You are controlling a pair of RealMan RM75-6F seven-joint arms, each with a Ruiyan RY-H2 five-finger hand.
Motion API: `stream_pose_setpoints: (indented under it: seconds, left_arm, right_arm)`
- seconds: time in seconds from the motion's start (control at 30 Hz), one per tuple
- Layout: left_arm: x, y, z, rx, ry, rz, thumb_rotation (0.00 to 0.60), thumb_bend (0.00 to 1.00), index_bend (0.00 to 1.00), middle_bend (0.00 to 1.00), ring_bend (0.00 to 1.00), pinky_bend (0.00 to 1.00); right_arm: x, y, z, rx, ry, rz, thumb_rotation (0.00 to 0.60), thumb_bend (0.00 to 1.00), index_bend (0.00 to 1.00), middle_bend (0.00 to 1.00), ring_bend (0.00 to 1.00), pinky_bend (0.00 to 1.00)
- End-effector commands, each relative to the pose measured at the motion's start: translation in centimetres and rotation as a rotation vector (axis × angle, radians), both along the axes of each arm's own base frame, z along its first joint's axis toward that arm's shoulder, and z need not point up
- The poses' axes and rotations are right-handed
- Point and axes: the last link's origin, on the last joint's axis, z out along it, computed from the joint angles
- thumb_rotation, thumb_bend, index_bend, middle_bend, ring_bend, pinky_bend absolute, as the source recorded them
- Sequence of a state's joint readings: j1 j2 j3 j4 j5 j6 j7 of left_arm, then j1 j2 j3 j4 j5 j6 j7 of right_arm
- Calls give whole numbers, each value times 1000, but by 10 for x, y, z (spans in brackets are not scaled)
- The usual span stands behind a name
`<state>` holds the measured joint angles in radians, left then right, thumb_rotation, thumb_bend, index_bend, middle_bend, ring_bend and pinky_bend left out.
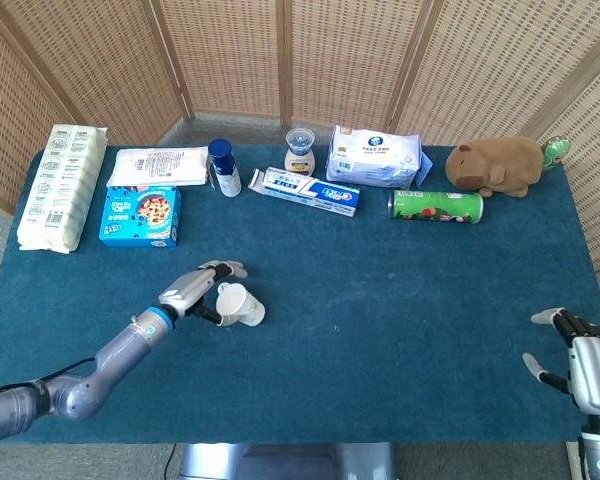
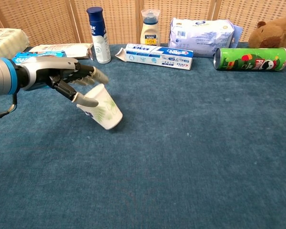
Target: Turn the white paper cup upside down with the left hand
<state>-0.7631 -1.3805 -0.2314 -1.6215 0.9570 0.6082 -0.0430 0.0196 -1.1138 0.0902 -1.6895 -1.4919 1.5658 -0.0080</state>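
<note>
Blue surface [image 1: 400, 330], wide and carpeted. Left robot hand [image 2: 69, 80] holding the white paper cup [image 2: 102, 107] at its rim, cup tipped on its side, base pointing right, low over the surface's front left. Right robot hand [image 1: 580, 360] at the front right corner, holding nothing, fingers spread.

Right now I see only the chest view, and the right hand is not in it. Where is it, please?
Observer: The right hand is by the near right corner of the table, holding nothing, fingers apart.
Operator: What is nearest to it?
Observer: The green can, lying far behind it.
Operator: And the white packet, cut off in my view?
Observer: It is long and lies along the table's left edge.
</note>
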Motion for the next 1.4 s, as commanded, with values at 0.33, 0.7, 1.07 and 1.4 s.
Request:
stream_pose_setpoints:
  seconds: [0.33,0.7,1.07,1.4]
  left_arm:
    - [8,-5,11,42,138,-83,379,143,17,25,0,0]
    - [16,-26,20,86,338,-318,381,183,121,25,0,0]
    - [11,-77,-4,-41,376,-384,383,183,120,25,0,0]
    - [3,-85,-4,36,496,-410,373,213,126,25,0,0]
  right_arm:
    - [-1,2,4,-21,-21,3,600,249,373,363,417,434]
    - [0,4,6,-26,-27,5,600,248,373,363,418,435]
    - [1,6,7,-24,-28,7,600,249,373,363,419,437]
    - [1,6,6,-24,-36,10,600,248,373,363,419,437]
